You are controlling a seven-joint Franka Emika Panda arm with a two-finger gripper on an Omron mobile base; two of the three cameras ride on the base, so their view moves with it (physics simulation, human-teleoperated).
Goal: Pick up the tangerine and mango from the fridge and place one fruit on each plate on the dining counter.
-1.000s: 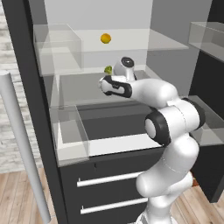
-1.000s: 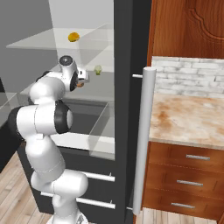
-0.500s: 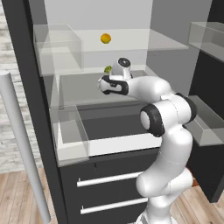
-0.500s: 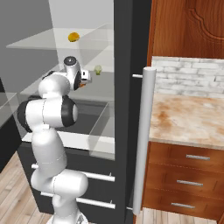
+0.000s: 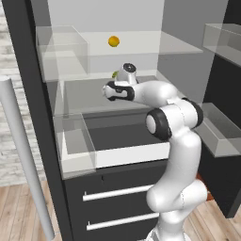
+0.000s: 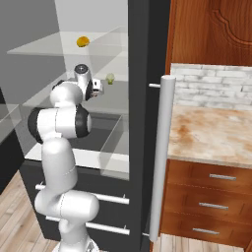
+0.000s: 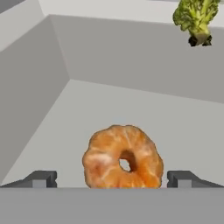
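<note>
Left base view first: you have the arm reaching into the fridge [image 5: 28,70], with the gripper [image 5: 109,91] over the middle glass shelf [image 5: 84,96], toward its back half. The mango [image 5: 113,41] sits alone on the shelf above, near the back wall, well apart from the hand. A bit of green broccoli [image 5: 115,74] peeks out just behind the wrist. From here you cannot see the tangerine; the hand covers that spot.

Right base view: the same reach, gripper [image 6: 97,86] on the middle shelf, the broccoli [image 6: 110,78] beside it toward the shelf's back right, the mango [image 6: 82,41] up on the top shelf. The counter [image 6: 216,133] to the right carries nothing of the task, and the view is too coarse to read the fingers.

Hand view: here you get the answer. The tangerine [image 7: 123,157] lies on the shelf floor right between the two fingertips [image 7: 40,179], which stand spread to their widest and grip nothing. The gripper [image 7: 113,179] looks centred on the fruit, though probably not quite deep enough around it.

You are on the first pick. Your next move should ease the hand slightly forward, close on the tangerine gently, then lift it clear of the shelf without clipping the glass above.
</note>
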